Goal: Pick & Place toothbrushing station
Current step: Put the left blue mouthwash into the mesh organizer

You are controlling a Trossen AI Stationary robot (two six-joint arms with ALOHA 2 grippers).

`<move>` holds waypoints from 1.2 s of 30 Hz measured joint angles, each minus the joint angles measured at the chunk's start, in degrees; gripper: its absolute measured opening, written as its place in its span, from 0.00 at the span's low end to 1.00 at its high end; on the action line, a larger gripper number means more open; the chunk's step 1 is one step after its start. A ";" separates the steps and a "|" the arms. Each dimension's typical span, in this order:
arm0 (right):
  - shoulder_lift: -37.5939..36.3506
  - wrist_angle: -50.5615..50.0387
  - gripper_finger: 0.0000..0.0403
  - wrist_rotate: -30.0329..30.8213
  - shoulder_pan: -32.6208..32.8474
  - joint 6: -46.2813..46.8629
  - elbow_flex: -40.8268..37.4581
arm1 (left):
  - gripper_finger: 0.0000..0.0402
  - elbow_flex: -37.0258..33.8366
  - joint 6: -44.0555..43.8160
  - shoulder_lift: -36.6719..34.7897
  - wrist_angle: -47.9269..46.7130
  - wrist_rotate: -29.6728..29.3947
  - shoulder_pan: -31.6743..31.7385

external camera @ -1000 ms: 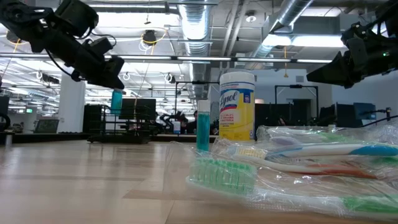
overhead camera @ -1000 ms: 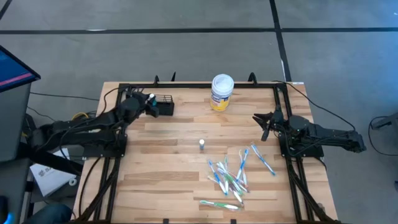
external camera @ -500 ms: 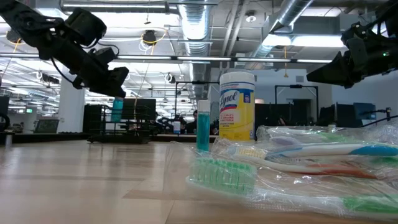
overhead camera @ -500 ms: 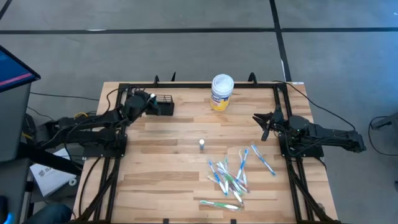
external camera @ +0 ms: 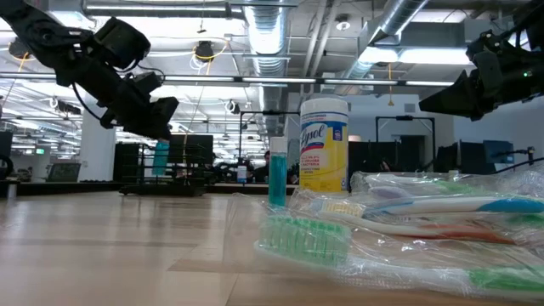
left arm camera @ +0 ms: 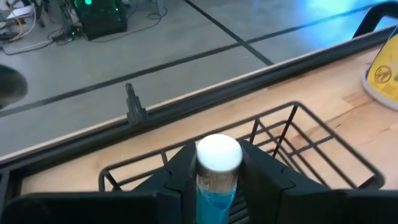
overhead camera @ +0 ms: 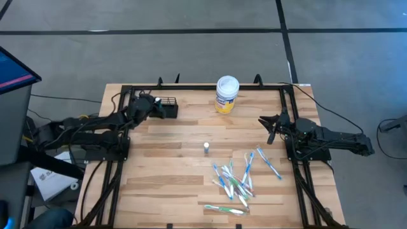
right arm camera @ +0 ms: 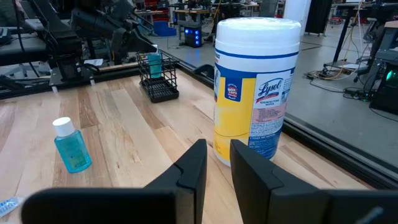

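Wooden planks make up the surface, ringed by a dark frame, with grey floor beyond. At its far left corner the left gripper hangs over the toothbrushing station, its fingers clamped on a small bottle of blue liquid with a white cap; the wrist view shows the bottle upright, just above the basket's open top, and the low view shows it clear of the surface.

The basket itself, black wire with low walls, looks light and stiff, so it would probably slide or tip if nudged. Its thin bars give little to pinch; a top rim wire seems the surest hold. The bottle looks smooth and slippery, best held by the body just under the cap, as now.

A second blue bottle stands near the middle, a Lysol wipes tub by the far edge, and packaged toothbrushes lie toward the near right. The right gripper waits by the right edge, fingers slightly apart, holding nothing.
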 joint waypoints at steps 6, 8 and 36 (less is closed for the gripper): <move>0.00 -0.02 0.16 0.00 0.00 0.00 0.00 | 0.22 0.00 -0.04 1.95 0.35 -0.50 0.01; 0.00 0.00 0.16 0.00 -0.01 0.00 0.00 | 0.22 0.00 -0.39 2.48 0.42 -0.53 0.00; 0.00 -0.02 0.16 0.00 -0.01 0.00 0.00 | 0.25 0.00 -1.49 3.38 0.91 -0.73 -0.01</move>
